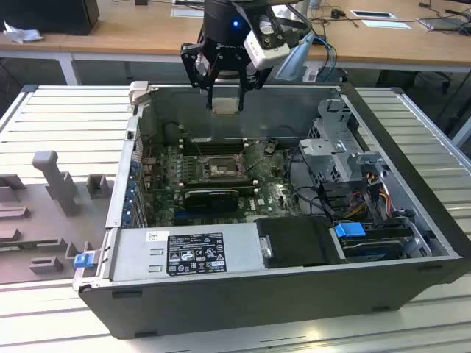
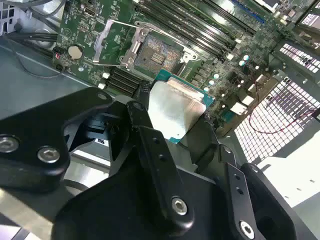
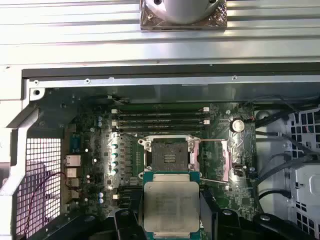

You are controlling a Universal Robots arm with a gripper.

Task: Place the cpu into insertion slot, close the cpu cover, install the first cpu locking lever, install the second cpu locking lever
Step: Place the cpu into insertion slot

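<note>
cpu (image 3: 171, 202) is pinched between the fingers of the gripper (image 1: 226, 101) and held above the open computer case (image 1: 412, 220). Insertion slot (image 3: 169, 155) is seen bare, well below the gripper. cpu cover (image 2: 131, 50) is raised beside it.

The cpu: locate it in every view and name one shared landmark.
Exterior view: the cpu, held in the pincer above the open case.
Second wrist view: cpu in front of the insertion slot.
First wrist view: cpu in front of the insertion slot.
Shared landmark: the insertion slot.
</note>
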